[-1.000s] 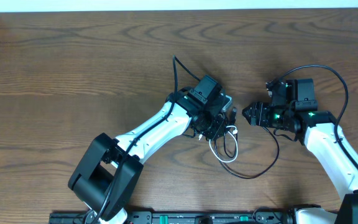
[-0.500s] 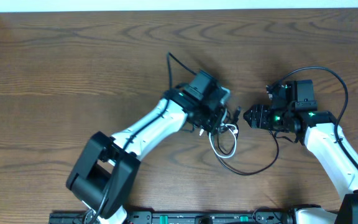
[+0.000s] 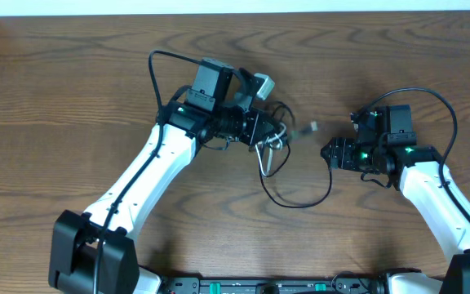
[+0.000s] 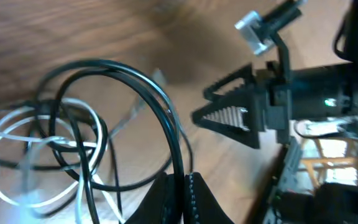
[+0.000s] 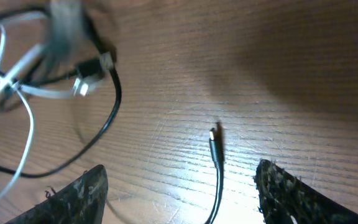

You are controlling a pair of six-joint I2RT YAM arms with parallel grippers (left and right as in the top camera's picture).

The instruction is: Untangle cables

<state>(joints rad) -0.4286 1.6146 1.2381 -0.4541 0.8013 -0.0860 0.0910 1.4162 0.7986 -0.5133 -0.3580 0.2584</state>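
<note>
Left claw (image 4: 180, 188) is closed, pinching a black cable (image 4: 176, 143) between its fingertips. The tangle of cables (image 3: 272, 145), black loops with one white cable (image 4: 17, 114) threaded through, sits just beside that claw, near the middle of the table (image 3: 72, 82). One black loop trails toward the near edge. Right claw (image 3: 330, 153) is open, holding nothing, near the tangle but apart from it. A small plug end (image 5: 214, 138) lies on the wood between its fingers.

Robotics lab: 2 white arms (image 3: 148, 161) on wood table (image 3: 55, 90).
</note>
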